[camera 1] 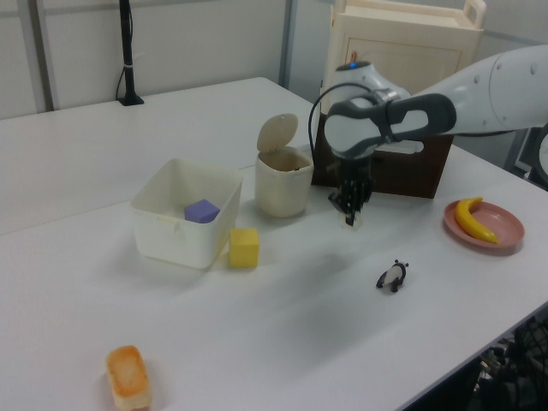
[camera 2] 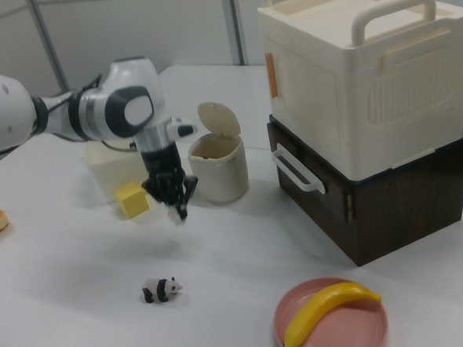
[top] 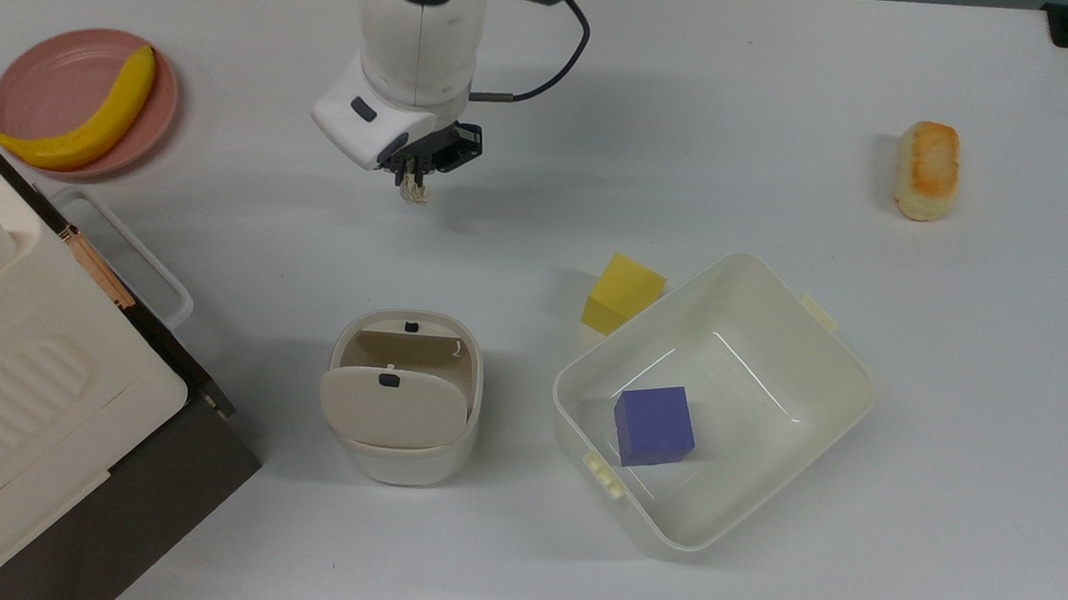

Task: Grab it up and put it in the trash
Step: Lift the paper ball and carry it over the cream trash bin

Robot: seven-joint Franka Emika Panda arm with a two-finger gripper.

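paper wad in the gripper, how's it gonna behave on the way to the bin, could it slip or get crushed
The paper wad looks crumpled and soft, so it probably squashes rather than breaks. The gripper pinches only its top while a ragged bit hangs below, so it may slip if jostled. Being so small, it is likely very light and should drop easily into the open trash bin.

No readable text, label, brand or number is found on anything. A small black mark is carried by the bin's flap lid [top: 389,380], but nothing can be read from it.
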